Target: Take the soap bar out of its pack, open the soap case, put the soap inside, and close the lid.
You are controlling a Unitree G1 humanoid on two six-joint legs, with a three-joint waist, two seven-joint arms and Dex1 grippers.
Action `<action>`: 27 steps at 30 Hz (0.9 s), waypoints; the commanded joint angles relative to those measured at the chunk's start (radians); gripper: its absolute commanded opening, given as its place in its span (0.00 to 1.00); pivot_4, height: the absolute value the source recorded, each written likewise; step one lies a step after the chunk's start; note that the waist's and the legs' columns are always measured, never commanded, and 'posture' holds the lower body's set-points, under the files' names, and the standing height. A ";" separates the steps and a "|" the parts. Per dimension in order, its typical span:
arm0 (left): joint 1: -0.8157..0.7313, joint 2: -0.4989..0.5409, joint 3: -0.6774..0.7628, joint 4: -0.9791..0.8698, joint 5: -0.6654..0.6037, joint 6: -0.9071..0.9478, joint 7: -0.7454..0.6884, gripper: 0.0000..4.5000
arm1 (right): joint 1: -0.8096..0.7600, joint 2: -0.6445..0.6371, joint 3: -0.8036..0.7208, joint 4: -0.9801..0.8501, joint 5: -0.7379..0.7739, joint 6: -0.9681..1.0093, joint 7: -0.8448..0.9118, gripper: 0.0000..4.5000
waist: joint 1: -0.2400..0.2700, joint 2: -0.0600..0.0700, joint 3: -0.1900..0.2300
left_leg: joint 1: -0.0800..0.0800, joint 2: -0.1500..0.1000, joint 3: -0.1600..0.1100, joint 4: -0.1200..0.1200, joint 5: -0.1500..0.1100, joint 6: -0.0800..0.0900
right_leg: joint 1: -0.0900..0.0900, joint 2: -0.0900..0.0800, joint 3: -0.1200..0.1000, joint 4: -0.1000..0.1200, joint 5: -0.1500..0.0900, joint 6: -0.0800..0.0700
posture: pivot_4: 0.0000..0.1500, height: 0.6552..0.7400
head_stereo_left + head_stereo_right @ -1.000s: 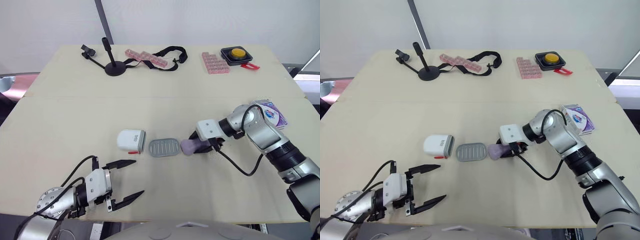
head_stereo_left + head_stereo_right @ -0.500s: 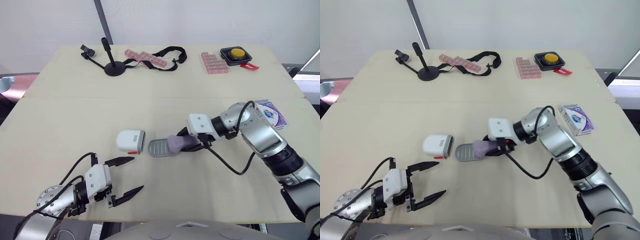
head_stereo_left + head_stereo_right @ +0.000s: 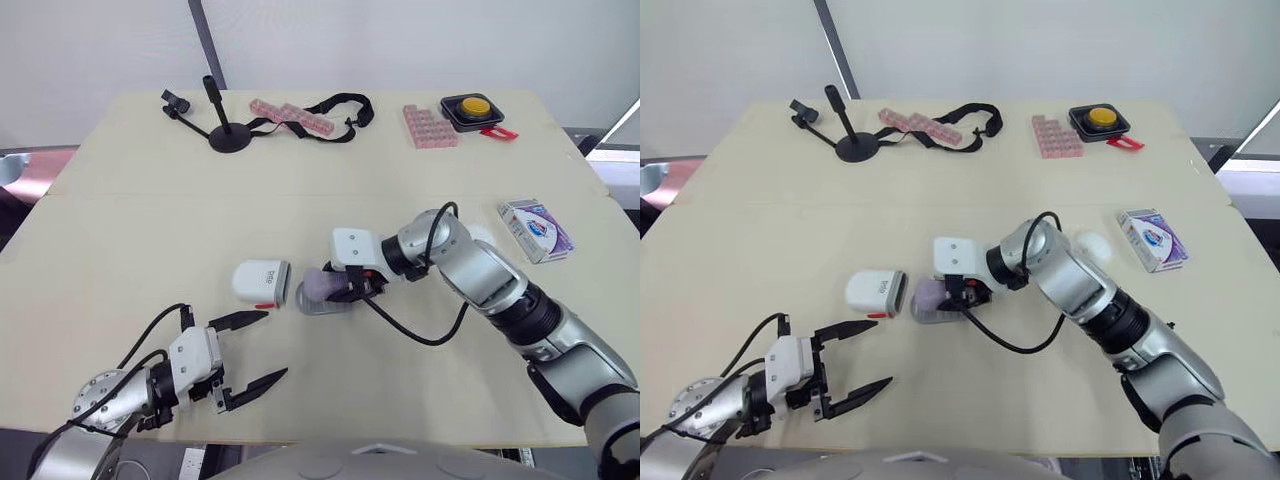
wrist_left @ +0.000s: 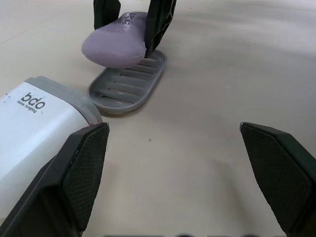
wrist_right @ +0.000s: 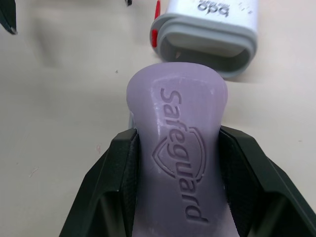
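Left wrist view: the purple soap bar [image 4: 118, 47] hangs tilted over the grey ribbed tray [image 4: 129, 89] of the soap case. Its near end is clear of the ribs; whether the far end touches cannot be told.
Right gripper [image 3: 345, 287]: its two black fingers are clamped on the long sides of the soap bar, the embossed Safeguard face up.
Lid [image 3: 262, 282]: the white cover lies on its side just beside the tray, on the robot's left, its open mouth facing the tray.
Pack [image 3: 535, 228]: lies on the table [image 3: 150, 230] well apart, on the robot's right.
Left gripper [image 3: 277, 345]: jaws wide apart, holding nothing, near the front edge and short of the lid.
Done: by the look of it the soap is out of its pack and the case is open.
In hand: setting the soap on the tray.
Left: lower it flat, let go, then fit the lid over the tray.
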 commanded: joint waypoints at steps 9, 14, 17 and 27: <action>0.039 -0.020 0.010 0.144 0.004 -0.179 -0.053 1.00 | -0.013 0.024 0.007 0.008 -0.009 -0.031 -0.024 0.41 | 0.000 -0.001 0.000 | 0.003 0.000 0.002 -0.003 0.000 -0.001 | 0.000 0.000 0.001 0.000 0.000 0.000 | 1.00 0.93; 0.030 -0.028 0.003 0.181 0.009 -0.213 -0.056 1.00 | -0.014 0.029 0.005 0.008 0.004 -0.010 -0.014 0.63 | 0.000 -0.001 -0.001 | 0.003 0.001 0.002 -0.004 0.001 -0.002 | 0.000 0.000 0.001 0.000 0.000 0.000 | 1.00 0.93; 0.022 -0.034 0.002 0.190 0.006 -0.220 -0.055 1.00 | -0.020 0.027 0.003 0.004 0.012 -0.001 0.001 0.84 | 0.000 -0.001 -0.001 | 0.003 0.001 0.002 -0.004 0.001 -0.002 | 0.000 0.000 0.001 0.000 0.000 0.000 | 1.00 0.93; 0.004 -0.031 0.007 0.104 -0.053 -0.131 -0.038 1.00 | -0.035 0.001 -0.094 -0.040 0.085 0.026 0.026 1.00 | 0.000 -0.002 -0.001 | 0.004 0.001 0.002 -0.004 0.001 -0.002 | 0.000 0.000 0.002 0.000 0.000 0.000 | 1.00 0.93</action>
